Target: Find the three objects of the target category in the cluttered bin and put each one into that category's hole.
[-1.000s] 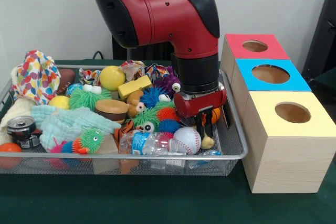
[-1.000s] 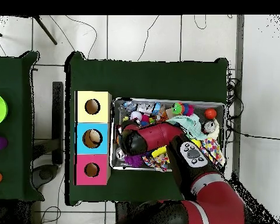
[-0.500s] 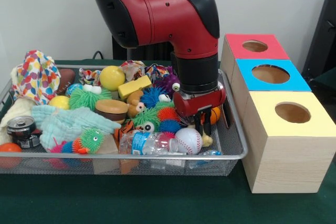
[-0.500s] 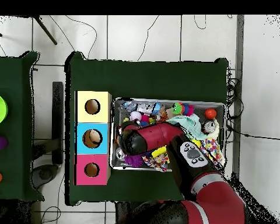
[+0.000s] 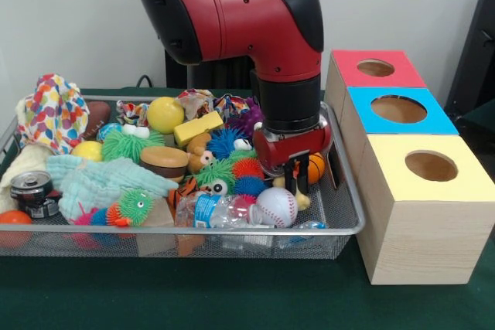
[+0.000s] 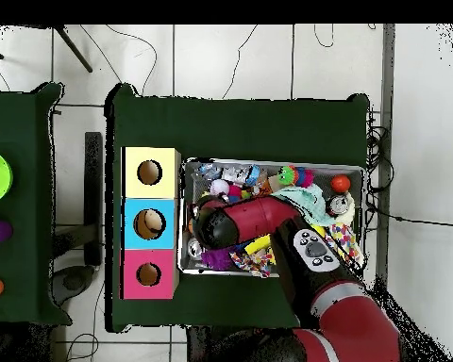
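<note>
Pincer point(image 5: 297, 185) hangs low at the box-side end of the wire bin point(image 5: 349, 226), black fingers pointing down with a narrow gap between them; a small yellow toy looks gripped, so it reads as closed, though the tips are partly hidden by clutter. Target category isn't given – balls seem the likely set, going by what sits closest. Baseball point(image 5: 276, 206) lies just below and in front of the pincer, resting against a crushed water bottle point(image 5: 220, 211). Small orange ball point(image 5: 315, 168) sits just behind the fingers, toward the boxes. Yellow ball point(image 5: 165, 113) is well apart, at the far side of the bin.

Handling guess: baseball is hard, light, smooth leather – likely to roll or squirt out if pinched off-centre, so take it across the widest middle. Orange ball looks small and firm, easier to span.

Blue-topped box point(image 5: 399, 110) already shows something inside its hole in the overhead view. Bench point(image 5: 232, 295) is green cloth.
</note>
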